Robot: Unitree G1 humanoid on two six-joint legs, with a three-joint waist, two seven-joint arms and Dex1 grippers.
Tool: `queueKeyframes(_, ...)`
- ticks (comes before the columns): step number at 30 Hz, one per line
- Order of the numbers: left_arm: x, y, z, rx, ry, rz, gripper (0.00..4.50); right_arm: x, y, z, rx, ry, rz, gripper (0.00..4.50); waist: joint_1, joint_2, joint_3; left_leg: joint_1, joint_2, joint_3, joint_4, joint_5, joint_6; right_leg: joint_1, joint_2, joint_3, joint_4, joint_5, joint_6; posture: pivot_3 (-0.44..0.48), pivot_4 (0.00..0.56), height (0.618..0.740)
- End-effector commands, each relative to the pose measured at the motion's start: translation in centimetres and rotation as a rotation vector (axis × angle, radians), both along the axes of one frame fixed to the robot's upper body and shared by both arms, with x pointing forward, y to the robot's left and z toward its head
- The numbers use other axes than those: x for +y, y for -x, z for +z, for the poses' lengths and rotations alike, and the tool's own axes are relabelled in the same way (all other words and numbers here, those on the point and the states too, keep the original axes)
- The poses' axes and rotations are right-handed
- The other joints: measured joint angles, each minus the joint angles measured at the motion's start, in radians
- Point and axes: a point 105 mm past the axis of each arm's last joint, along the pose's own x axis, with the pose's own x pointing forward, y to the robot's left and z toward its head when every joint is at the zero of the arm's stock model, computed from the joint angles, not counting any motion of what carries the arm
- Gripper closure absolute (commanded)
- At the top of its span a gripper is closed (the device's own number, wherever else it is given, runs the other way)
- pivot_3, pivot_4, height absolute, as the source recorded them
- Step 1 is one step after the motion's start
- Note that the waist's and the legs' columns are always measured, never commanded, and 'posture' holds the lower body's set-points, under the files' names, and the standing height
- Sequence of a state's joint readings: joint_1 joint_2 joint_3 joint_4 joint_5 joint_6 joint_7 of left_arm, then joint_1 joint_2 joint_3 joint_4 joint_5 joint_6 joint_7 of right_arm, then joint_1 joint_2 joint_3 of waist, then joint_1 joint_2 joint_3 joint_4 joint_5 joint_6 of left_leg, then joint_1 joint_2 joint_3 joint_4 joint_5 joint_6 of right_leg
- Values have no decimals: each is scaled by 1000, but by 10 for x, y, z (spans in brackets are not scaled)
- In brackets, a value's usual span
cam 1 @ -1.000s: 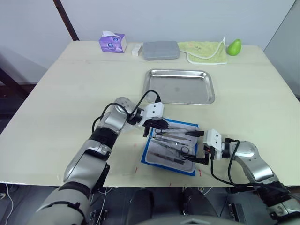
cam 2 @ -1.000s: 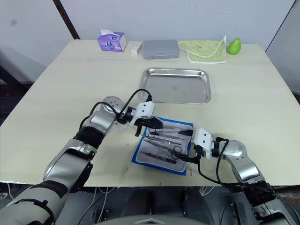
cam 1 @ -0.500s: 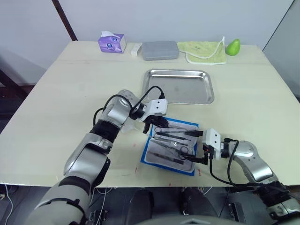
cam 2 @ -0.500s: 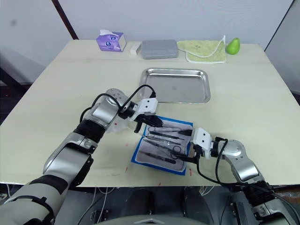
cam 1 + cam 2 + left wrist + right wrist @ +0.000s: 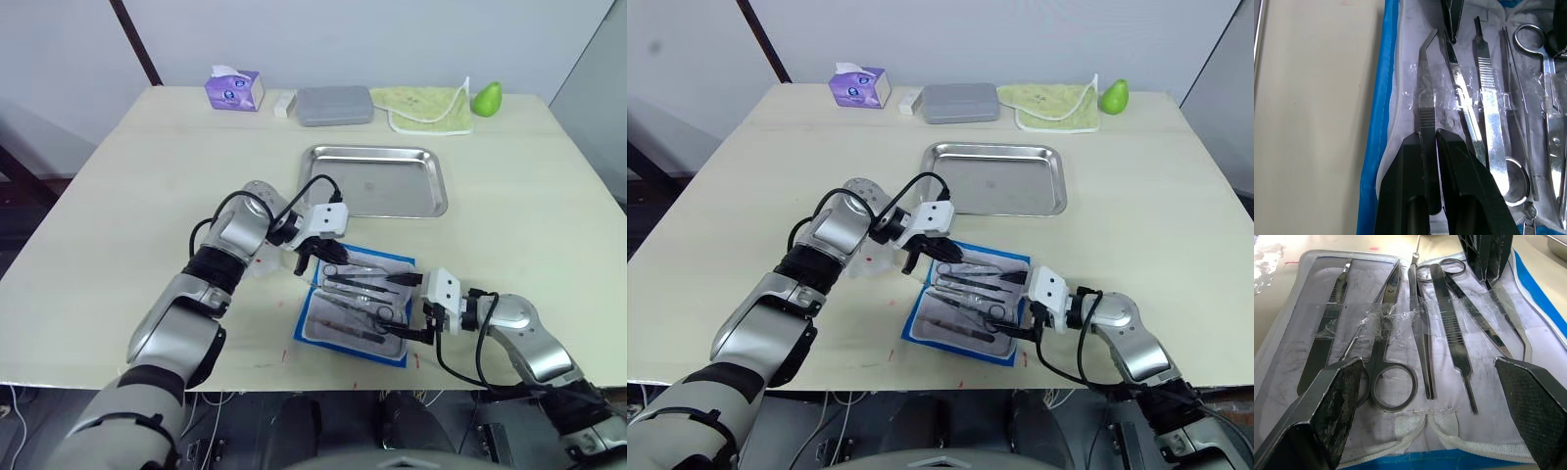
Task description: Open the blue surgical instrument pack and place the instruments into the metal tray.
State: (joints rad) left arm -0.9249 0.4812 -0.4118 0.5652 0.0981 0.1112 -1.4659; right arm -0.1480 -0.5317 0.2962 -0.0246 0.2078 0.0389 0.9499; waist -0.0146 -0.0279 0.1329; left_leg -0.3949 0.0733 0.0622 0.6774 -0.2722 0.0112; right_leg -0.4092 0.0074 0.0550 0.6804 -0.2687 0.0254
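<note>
Two grippers work over the opened blue surgical instrument pack [image 5: 359, 305], lying flat near the front edge of a pale wooden table [image 5: 147, 196]: the left gripper [image 5: 1430, 139], which a second ago was lower over the lining, has risen slightly at the pack's far left end and now pinches a bent-tipped tweezer [image 5: 1425, 105]. The right gripper [image 5: 415, 305] waits spread wide at the pack's right edge, holding nothing, so the first move towards the bare metal tray [image 5: 376, 180] just beyond looks imminent. Behind stand a grey case [image 5: 336, 105], tissue box [image 5: 234, 89], green cloth [image 5: 427, 108], green pear [image 5: 487, 98] and white wall.
</note>
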Motion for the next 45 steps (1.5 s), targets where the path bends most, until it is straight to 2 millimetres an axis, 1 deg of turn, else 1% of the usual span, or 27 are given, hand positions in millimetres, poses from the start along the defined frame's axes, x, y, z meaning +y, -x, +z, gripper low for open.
queueKeyframes(1, 4, -5, 14, -66, -13, 9, 4478, -21, 21, -64, 208, 191, -62, 0, 0, -1, -1, 0, 0, 0, 0, 0, 0, 0, 0, 0, 0, 0, 0, 0, 150, 736)
queueKeyframes(7, 6, -7, 19, -72, -31, 10, 4478, -21, 21, -66, 213, 196, -64, 0, 0, -1, -3, 0, 0, 0, 0, 0, 0, 0, 0, 0, 0, 0, 0, 0, 150, 736)
queueKeyframes(13, 12, -5, 25, -70, -43, 11, 4478, -22, 22, -69, 231, 213, -59, 0, 0, -1, -4, 0, 0, 0, 0, 0, 0, 0, 0, 0, 0, 0, 0, 0, 150, 736)
queueKeyframes(17, 24, -5, 29, -69, -53, 31, 4478, -23, 22, -71, 236, 224, -57, 0, 0, -2, -5, 0, 0, 0, 0, 0, 0, 0, 0, 0, 0, 0, 0, 0, 150, 736)
queueKeyframes(23, 50, 0, 36, -71, -62, 58, 4478, -25, 22, -71, 237, 228, -55, 0, 0, -2, -5, 0, 0, 0, 0, 0, 0, 0, 0, 0, 0, 0, 0, 0, 150, 736)
queueKeyframes(28, 70, 8, 51, -94, -49, 78, 4478, -26, 22, -72, 241, 230, -50, 0, 1, -2, -6, 0, 0, 0, -1, 0, 0, 0, 0, 0, 0, 0, 0, 0, 150, 736)
queueKeyframes(32, 76, 12, 63, -93, 14, 134, 4478, -27, 21, -70, 241, 228, -45, 0, 2, -3, -7, 0, 0, 0, -1, 0, 0, 0, -1, -1, 0, 0, 0, 0, 150, 736)
queueKeyframes(36, 75, 14, 71, -33, 152, 263, 4478, -27, 20, -68, 239, 227, -40, 0, 2, -3, -8, 0, 0, 0, -1, 0, 0, 0, -1, -1, 0, 0, 0, 0, 150, 736)
queueKeyframes(39, 62, 16, 79, -9, 285, 347, 4478, -27, 20, -66, 235, 226, -36, 0, 2, -3, -8, 0, 0, 0, -1, 0, 0, 0, -1, -1, 0, 0, 0, 0, 150, 736)
queueKeyframes(43, 47, -5, 90, -72, 426, 582, 4478, -29, 19, -62, 230, 229, -34, 0, 6, -3, -9, 0, 0, -1, -1, 0, 0, 1, -2, -3, 0, 0, 0, 0, 150, 736)
queueKeyframes(45, 41, -14, 93, -90, 463, 699, 4478, -30, 18, -61, 229, 231, -34, 0, 6, -3, -9, 0, 0, -1, 0, 0, 0, 1, -2, -2, 0, 0, 0, 0, 150, 736)
